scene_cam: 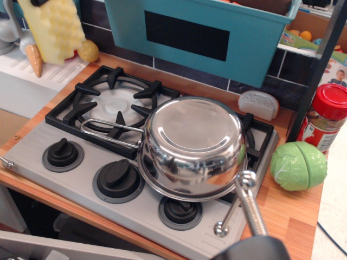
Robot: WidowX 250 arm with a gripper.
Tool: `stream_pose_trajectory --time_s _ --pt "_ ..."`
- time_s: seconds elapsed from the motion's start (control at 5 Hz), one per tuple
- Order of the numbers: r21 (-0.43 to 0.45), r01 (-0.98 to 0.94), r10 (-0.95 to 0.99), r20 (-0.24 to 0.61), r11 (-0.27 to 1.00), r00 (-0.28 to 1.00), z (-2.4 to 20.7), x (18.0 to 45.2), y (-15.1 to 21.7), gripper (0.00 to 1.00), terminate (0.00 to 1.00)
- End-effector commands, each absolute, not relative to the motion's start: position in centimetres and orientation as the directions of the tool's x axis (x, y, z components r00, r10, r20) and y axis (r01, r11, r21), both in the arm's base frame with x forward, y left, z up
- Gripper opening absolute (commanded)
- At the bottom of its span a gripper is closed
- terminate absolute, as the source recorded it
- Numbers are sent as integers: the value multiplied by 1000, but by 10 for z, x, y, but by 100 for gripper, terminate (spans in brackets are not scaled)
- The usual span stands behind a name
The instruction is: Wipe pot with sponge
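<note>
The shiny steel pot (191, 145) lies upside down on the right burner of the toy stove (32, 147), bottom facing up. Its wire loop handle (108, 132) points left. The pale yellow ridged sponge (53, 28) hangs tilted in the air at the top left, off the counter and well left of and behind the pot. Only a dark bit of my gripper (39, 2) shows at the top edge, on the sponge's upper end; its jaws are mostly out of frame.
An orange cone toy (34, 58) and a yellow ball (88, 50) sit below the sponge. A teal bin (200, 32) hangs behind the stove. A green cabbage (299, 165), a red-lidded jar (326, 116) and a grey-white piece (258, 104) stand to the right.
</note>
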State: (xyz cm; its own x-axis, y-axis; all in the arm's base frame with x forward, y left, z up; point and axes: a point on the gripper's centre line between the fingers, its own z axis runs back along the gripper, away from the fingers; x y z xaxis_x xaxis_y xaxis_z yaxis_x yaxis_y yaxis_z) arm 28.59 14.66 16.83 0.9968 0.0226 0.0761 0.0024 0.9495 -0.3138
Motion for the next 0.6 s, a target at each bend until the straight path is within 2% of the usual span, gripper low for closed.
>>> stream_pose_trajectory --time_s 0.0,0.2,0.4 --pt "-262 63 -34 115 963 993 218 277 82 0 0" --pt "-261 84 -55 117 962 992 221 269 52 0 0" --pt "-258 105 -86 84 960 993 212 266 17 0 0"
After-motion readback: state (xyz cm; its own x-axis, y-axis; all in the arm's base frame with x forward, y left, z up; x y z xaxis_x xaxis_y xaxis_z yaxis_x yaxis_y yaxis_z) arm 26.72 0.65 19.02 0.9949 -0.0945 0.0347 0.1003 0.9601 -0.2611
